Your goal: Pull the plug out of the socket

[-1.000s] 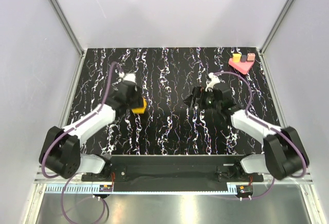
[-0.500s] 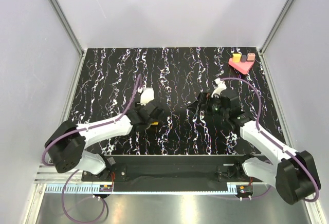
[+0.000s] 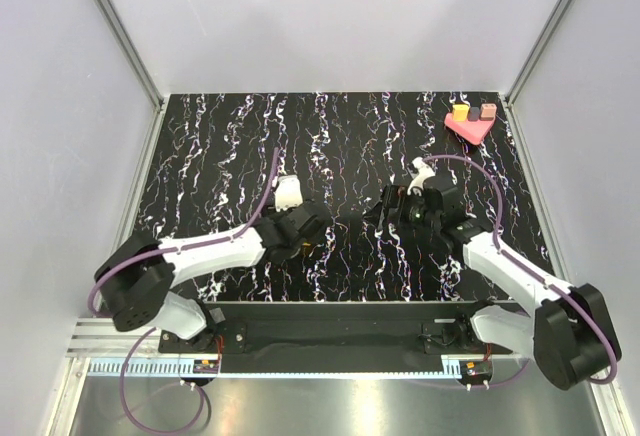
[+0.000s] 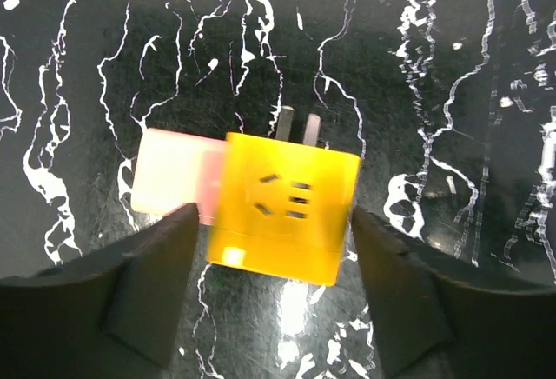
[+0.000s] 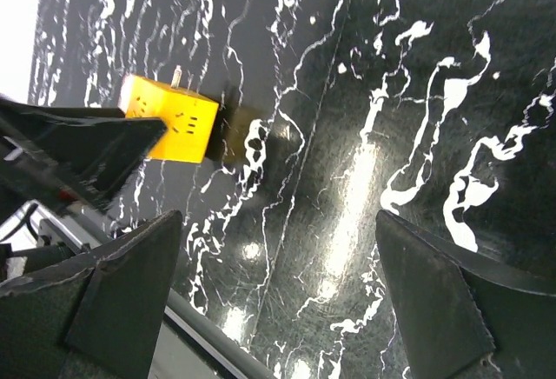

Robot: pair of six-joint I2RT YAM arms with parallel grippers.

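Seen from my remote console, the left gripper (image 3: 308, 240) lets go of the yellow socket cube (image 4: 287, 209) at the front middle of the black marbled table (image 3: 200, 136). Its fingers (image 4: 148, 283) stand loosely at the cube's two sides. A pale pink plug (image 4: 174, 183) is seated in one face and two metal prongs (image 4: 295, 124) jut from another. To the right, the right gripper (image 3: 383, 206) hangs wide and empty — facing the cube, near it, not touching. In the far right corner sits a pink tray (image 3: 465, 128) of small blocks.
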